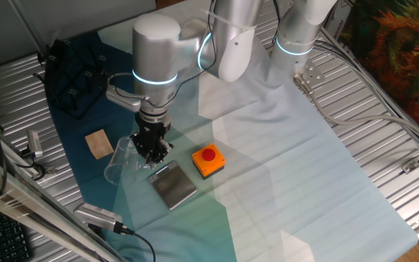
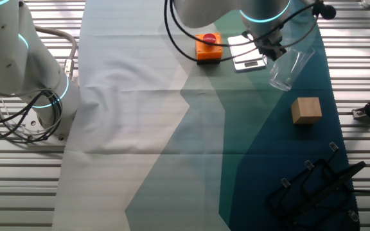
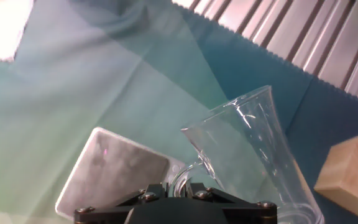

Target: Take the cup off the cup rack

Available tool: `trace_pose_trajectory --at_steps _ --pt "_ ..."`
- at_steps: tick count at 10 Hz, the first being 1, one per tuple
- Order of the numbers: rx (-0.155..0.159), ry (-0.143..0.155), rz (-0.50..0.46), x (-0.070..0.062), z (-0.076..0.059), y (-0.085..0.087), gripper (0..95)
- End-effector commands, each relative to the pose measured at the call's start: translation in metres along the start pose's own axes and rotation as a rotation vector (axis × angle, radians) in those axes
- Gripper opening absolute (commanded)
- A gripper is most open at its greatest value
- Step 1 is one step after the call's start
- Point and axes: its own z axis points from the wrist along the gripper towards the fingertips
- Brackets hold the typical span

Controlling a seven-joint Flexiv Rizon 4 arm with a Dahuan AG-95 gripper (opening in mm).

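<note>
The cup point(image 1: 122, 161) is off the rack point(image 1: 73, 69) and hangs tilted in the gripper point(image 1: 151, 151), held by its side handle. In the hand view the handle loop runs straight into the black finger housing at the bottom edge, so the fingers are clenched on the handle. The cup's point(image 3: 253, 149) long axis slants: in that view the flared rim points toward 11 o'clock and the base toward 5 o'clock. In one fixed view the cup leans toward 7 o'clock from the gripper; whether it touches the cloth point(image 1: 268, 167) I cannot tell.

The block point(image 1: 99, 143) lies just beside the cup at 10 o'clock. The plate point(image 1: 173, 183) lies at 4 o'clock from the gripper, and the orange box point(image 1: 208, 160) at 3 o'clock. The rack sits well apart, at 11 o'clock, near the cloth's far corner.

In the other fixed view the cup point(image 2: 288, 67) slants from the gripper point(image 2: 270, 52) toward 5 o'clock, with the block point(image 2: 306, 110) below it and the rack point(image 2: 320, 186) farther at 6 o'clock.
</note>
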Motion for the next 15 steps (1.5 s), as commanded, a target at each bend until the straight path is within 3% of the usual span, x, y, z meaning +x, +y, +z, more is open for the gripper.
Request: trace_pose_trajectory --at_steps 1,8,15 --pt "-0.013 -0.025 -0.001 -0.0006 0.0005 0.0003 0.0" --pt "-0.041 -0.115 0.001 -0.0035 0.0033 -0.0026 0.0" --pt "-0.053 -0.154 -0.005 -0.0067 0.0068 -0.006 0.0"
